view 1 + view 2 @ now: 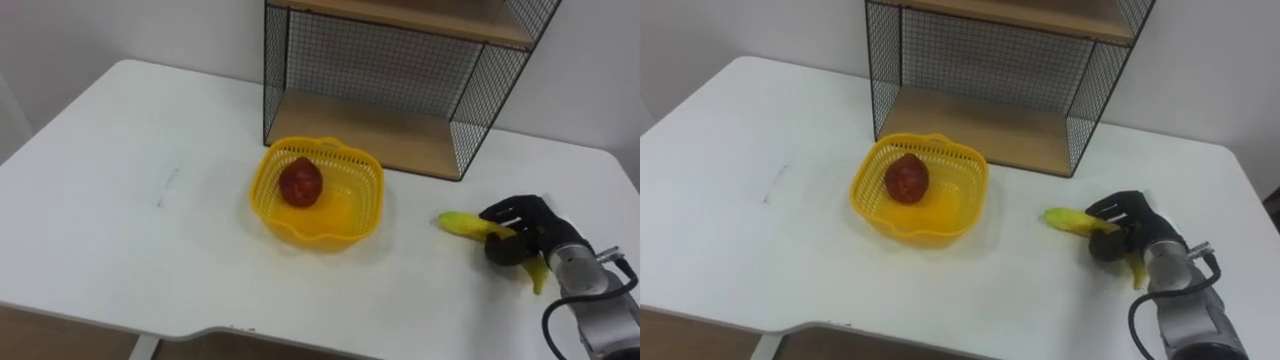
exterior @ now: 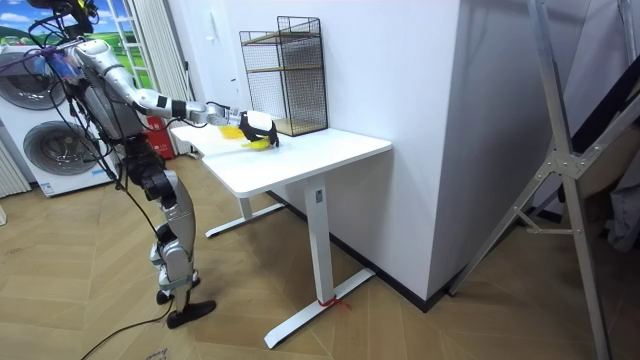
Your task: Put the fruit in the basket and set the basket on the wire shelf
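A yellow plastic basket [image 1: 262, 168] stands on the white table [image 1: 120, 200], just in front of the wire shelf [image 1: 370, 125]. A red apple [image 1: 300, 183] lies inside the basket. To the right of it a yellow banana [image 1: 460, 225] rests on the tabletop. My right hand [image 1: 525, 232] lies over the banana's right half, with fingers and thumb curled round it; only the left tip and a bit of the stem end stick out. In the room view I stand at the table's long side with that arm [image 2: 258, 126] stretched over the top.
The shelf is black wire mesh with wooden boards, and its lower board [image 1: 360, 135] is bare and open to the front. The table's front edge [image 1: 300, 335] runs well below the basket. In the room view washing machines [image 2: 40, 140] stand behind me.
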Controlling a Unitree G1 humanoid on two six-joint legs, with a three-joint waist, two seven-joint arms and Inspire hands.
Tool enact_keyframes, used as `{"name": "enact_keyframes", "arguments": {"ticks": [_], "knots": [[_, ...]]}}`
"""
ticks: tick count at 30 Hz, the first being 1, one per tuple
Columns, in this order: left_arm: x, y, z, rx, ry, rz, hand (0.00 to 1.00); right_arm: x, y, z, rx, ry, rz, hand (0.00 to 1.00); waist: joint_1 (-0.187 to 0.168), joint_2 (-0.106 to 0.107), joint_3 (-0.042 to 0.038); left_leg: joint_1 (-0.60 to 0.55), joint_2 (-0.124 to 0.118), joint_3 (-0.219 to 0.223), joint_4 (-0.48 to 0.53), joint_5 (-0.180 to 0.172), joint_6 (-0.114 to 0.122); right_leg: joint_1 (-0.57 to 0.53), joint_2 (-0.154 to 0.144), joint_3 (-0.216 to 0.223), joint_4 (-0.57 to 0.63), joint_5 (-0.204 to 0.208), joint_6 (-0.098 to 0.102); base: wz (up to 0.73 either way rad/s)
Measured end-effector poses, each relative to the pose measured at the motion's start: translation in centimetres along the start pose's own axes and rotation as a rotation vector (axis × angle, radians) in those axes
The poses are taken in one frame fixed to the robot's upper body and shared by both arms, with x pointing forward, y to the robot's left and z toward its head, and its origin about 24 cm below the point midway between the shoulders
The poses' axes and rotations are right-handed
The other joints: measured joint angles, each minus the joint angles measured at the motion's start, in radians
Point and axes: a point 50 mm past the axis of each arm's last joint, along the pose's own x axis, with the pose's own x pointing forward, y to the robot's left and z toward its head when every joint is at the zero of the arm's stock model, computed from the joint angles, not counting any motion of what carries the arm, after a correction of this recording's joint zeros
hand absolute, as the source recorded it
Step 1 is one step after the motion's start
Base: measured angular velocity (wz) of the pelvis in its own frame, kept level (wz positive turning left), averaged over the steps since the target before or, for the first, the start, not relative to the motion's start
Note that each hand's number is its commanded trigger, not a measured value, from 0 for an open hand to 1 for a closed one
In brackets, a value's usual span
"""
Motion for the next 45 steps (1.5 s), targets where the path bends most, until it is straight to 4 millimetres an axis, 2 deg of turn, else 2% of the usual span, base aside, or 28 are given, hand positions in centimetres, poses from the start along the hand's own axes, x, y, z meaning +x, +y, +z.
{"name": "enact_keyframes", "arguments": {"ticks": [6, 11, 23, 26, 28, 29, 31, 33, 35, 39, 41, 43, 45], "knots": [[0.0, 0.0, 0.1, -0.001, -0.002, -0.001, 0.0, 0.0, 0.0, -0.1, 0.017, 0.004, 0.001, 1.0, -0.004, -0.007, 0.0001, -0.001, -0.003, -0.003, -0.003, 0.0, 0.0, 0.005, -0.001, -0.002, -0.012, 0.0, 0.0, 0.01], [0.1, 0.2, 0.5, 0.0, -0.013, -0.005, 0.0, 0.0, 0.2, 0.0, 0.023, 0.0, 0.006, 1.0, -0.002, -0.02, 0.0069, -0.006, -0.003, -0.001, 0.002, 0.0, 0.0, 0.001, 0.001, -0.002, -0.011, 0.0, 0.0, -0.01], [0.1, 0.2, 0.7, 0.005, -0.011, -0.01, 0.0, 0.0, 0.6, 0.6, 0.147, -0.028, 0.017, 1.0, 0.002, -0.006, 0.006, -0.005, 0.003, 0.028, 0.001, 0.0, 0.0, -0.013, 0.004, 0.01, -0.005, 0.002, -0.001, -0.06], [0.1, 0.0, 1.0, 0.001, -0.021, -0.015, 0.0, -0.2, 0.7, 1.5, 0.216, -0.062, 0.037, 1.0, 0.0, 0.006, 0.0105, -0.009, 0.003, 0.03, -0.006, -0.001, 0.0, -0.016, 0.005, 0.015, -0.005, 0.003, -0.001, -0.02], [0.1, -0.2, 1.1, -0.002, -0.022, -0.019, 0.0, -0.4, 1.4, 2.8, 0.321, -0.123, 0.07, 1.0, 0.0, 0.024, 0.0125, -0.009, 0.003, 0.033, -0.007, -0.001, 0.0, -0.019, 0.007, 0.028, -0.006, 0.004, -0.001, -0.04], [0.1, -0.3, 1.1, -0.003, -0.023, -0.02, 0.0, -0.4, 1.6, 3.2, 0.35, -0.139, 0.078, 1.0, 0.0, 0.025, 0.0098, -0.009, 0.002, 0.034, -0.007, -0.001, 0.0, -0.02, 0.007, 0.028, -0.006, 0.004, 0.0, -0.04], [0.1, -0.4, 1.2, -0.007, -0.031, -0.019, 0.0, -0.6, 2.1, 4.6, 0.471, -0.195, 0.102, 1.0, 0.001, 0.044, 0.0054, -0.012, 0.003, 0.046, -0.005, -0.001, 0.0, -0.029, 0.006, 0.027, -0.006, 0.004, 0.0, -0.08], [0.0, -0.6, 1.1, -0.009, -0.041, -0.018, 0.0, -0.9, 2.3, 5.4, 0.563, -0.234, 0.119, 1.0, 0.0, 0.054, -0.0002, -0.015, 0.003, 0.047, -0.003, 0.0, 0.0, -0.032, 0.0, 0.025, -0.006, 0.004, 0.0, 0.0], [-0.1, -0.9, 1.0, -0.012, -0.04, -0.022, 0.0, -1.3, 2.6, 5.7, 0.662, -0.258, 0.137, 1.0, 0.002, 0.056, -0.0016, -0.01, 0.003, 0.043, -0.003, 0.0, 0.0, -0.028, 0.0, 0.029, -0.008, 0.004, 0.0, 0.05], [-0.2, -1.9, 0.8, -0.019, -0.035, -0.044, 0.0, -1.6, 2.7, 6.3, 0.837, -0.288, 0.159, 1.0, 0.0, 0.051, 0.003, -0.001, 0.004, 0.037, -0.008, 0.0, 0.0, -0.014, 0.001, 0.029, -0.012, 0.004, 0.0, 0.01], [-0.2, -2.1, 0.8, -0.02, -0.034, -0.049, 0.0, -1.7, 2.6, 6.5, 0.859, -0.293, 0.156, 1.0, -0.001, 0.048, 0.0024, -0.001, 0.003, 0.031, -0.007, 0.0, 0.0, -0.011, 0.001, 0.027, -0.011, 0.004, 0.0, 0.06], [-0.2, -2.2, 0.6, -0.02, -0.025, -0.053, 0.0, -2.0, 2.1, 7.6, 0.877, -0.344, 0.142, 1.0, -0.005, 0.046, 0.0075, -0.003, 0.003, 0.03, -0.007, 0.0, 0.0, -0.013, 0.001, 0.027, -0.011, 0.004, 0.0, 0.0], [-0.2, -2.2, 0.3, -0.02, -0.018, -0.056, 0.0, -2.3, 1.6, 8.2, 0.879, -0.376, 0.127, 1.0, -0.008, 0.046, 0.0075, -0.004, 0.002, 0.029, -0.006, 0.0, 0.0, -0.012, 0.001, 0.026, -0.01, 0.004, 0.0, 0.0]]}}
